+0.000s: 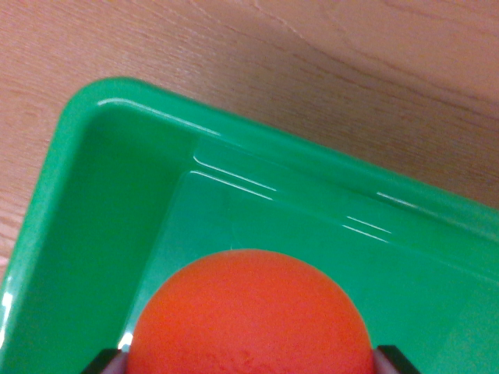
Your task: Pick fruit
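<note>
A round orange fruit [248, 315] fills the bottom middle of the wrist view. It sits between my gripper's two dark fingertips [393, 360], which show at its lower left and lower right and press against its sides. My gripper [248, 362] is shut on the fruit. Below and behind it lies a green plastic bin [101, 195], seen from above with its rounded corner at the upper left. Whether the fruit rests on the bin's floor or hangs above it, I cannot tell.
The bin's rim [257, 128] runs diagonally from the upper left to the right edge. Beyond it is a light wooden tabletop [327, 54], across the top and down the wrist view's left.
</note>
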You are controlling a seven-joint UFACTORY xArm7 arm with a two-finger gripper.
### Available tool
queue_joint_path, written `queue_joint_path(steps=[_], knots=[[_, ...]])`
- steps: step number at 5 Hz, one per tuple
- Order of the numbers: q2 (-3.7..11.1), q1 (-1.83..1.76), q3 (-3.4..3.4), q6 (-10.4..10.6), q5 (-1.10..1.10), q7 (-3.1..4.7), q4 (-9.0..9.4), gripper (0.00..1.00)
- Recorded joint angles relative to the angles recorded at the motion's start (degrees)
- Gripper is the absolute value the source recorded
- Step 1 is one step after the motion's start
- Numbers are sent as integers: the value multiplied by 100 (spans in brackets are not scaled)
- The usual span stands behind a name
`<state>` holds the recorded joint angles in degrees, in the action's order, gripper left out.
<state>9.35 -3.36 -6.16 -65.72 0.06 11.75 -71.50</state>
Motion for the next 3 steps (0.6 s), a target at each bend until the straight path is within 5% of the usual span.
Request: queue_joint_path(steps=[3], knots=[[-194,7,-6,-533,24,9,-340,100]])
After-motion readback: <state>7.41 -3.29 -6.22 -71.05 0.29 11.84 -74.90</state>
